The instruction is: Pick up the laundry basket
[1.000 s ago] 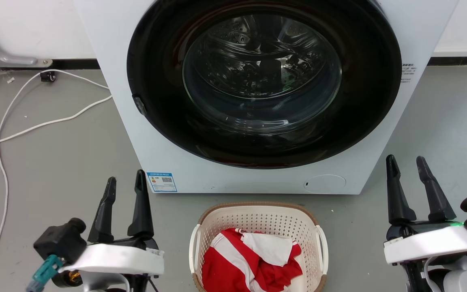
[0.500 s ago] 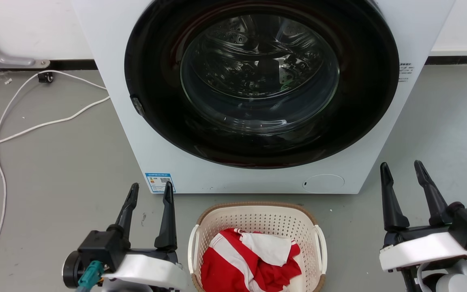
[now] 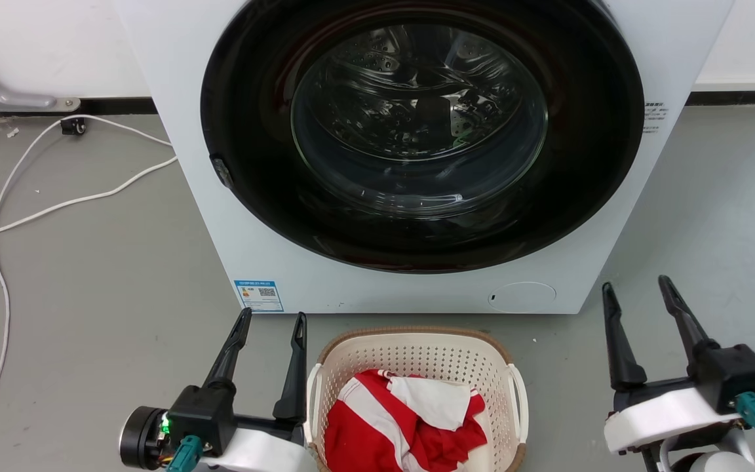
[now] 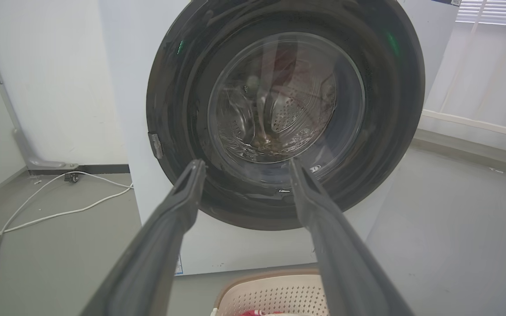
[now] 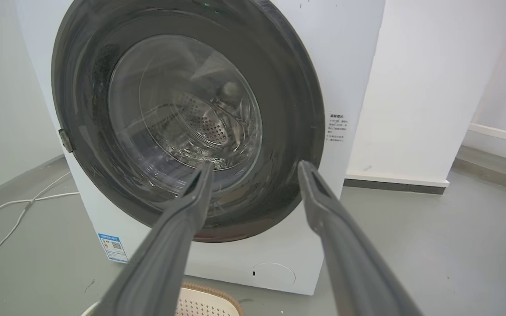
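The laundry basket (image 3: 417,357) stands on the grey floor in front of the washer, cream with a brown rim and white side handles. A red and white garment (image 3: 410,419) lies inside it. My left gripper (image 3: 271,319) is open, its right finger just beside the basket's left handle (image 3: 312,400). My right gripper (image 3: 635,288) is open, well to the right of the basket's right handle (image 3: 522,403). The left wrist view catches the basket's far rim (image 4: 266,285) between my open left gripper (image 4: 245,170). The right wrist view shows a corner of the basket (image 5: 204,300) below my open right gripper (image 5: 255,169).
A white front-loading washer (image 3: 417,151) with a shut dark round door stands right behind the basket. White cables (image 3: 56,203) trail across the floor at the left. A white wall and column (image 5: 420,87) rise to the right of the washer.
My left gripper has swung right, up to the basket's left side. My right gripper has moved slightly left and down. The basket has stayed where it was.
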`<state>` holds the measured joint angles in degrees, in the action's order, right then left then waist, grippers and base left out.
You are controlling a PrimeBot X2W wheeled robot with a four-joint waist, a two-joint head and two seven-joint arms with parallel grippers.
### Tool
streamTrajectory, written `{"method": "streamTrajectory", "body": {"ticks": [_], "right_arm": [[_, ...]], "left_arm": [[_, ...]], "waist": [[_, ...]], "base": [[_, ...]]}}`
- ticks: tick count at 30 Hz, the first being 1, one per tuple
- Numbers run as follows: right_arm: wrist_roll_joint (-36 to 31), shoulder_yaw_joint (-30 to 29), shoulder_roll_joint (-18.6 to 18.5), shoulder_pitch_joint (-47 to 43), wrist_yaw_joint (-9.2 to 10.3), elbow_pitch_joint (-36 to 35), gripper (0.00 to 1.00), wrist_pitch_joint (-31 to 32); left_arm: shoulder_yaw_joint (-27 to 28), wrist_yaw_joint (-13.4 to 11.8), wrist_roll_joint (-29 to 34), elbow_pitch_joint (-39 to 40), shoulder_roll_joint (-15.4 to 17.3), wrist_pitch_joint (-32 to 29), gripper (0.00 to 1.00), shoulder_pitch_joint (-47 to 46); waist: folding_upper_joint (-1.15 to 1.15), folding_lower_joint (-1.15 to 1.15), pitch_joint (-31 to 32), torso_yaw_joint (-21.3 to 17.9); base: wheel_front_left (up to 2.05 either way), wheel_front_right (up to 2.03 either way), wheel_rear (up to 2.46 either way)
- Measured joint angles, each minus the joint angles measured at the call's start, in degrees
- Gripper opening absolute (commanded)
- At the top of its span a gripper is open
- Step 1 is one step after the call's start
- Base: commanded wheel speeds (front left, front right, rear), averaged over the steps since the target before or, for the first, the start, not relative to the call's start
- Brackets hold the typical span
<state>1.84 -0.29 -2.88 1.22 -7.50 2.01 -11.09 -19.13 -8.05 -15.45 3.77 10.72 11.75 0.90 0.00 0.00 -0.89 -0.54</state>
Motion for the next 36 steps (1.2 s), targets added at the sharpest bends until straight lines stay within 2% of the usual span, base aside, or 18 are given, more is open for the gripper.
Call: {"method": "streamTrajectory", "body": {"ticks": [5,9,17,31,36], "right_arm": [[-2.55,1.09,0.0,-0.03,0.0,-0.41,1.0,-0.58],[-3.39,1.16,0.0,-0.06,0.0,-0.59,1.0,-1.02],[0.12,0.49,0.0,-0.4,0.0,1.07,1.0,-2.03],[1.4,0.69,0.0,-0.54,0.0,5.54,1.0,-3.78],[3.07,0.79,0.0,-0.31,0.0,6.38,1.0,-3.85]], "left_arm": [[0.14,0.07,1.68,0.08,-0.56,0.56,1.0,0.14],[2.5,1.02,0.88,0.51,-2.71,1.05,1.0,1.17],[5.75,4.42,4.13,-2.05,-4.66,1.83,1.0,2.48],[5.71,6.39,13.03,-5.3,-6.02,3.18,1.0,2.75],[6.27,6.55,13.17,-5.21,-6.32,3.25,1.0,2.75]], "waist": [[0.0,0.0,-0.08,-0.06],[0.0,0.0,-0.29,-0.08],[0.0,0.0,-0.49,-0.3],[0.0,0.0,-0.72,-0.47],[0.0,0.0,-0.81,-0.35]], "base": [[0.0,0.0,0.0],[0.0,0.0,0.0],[0.0,0.0,0.0],[0.0,0.0,0.0],[0.0,0.0,0.0]]}}
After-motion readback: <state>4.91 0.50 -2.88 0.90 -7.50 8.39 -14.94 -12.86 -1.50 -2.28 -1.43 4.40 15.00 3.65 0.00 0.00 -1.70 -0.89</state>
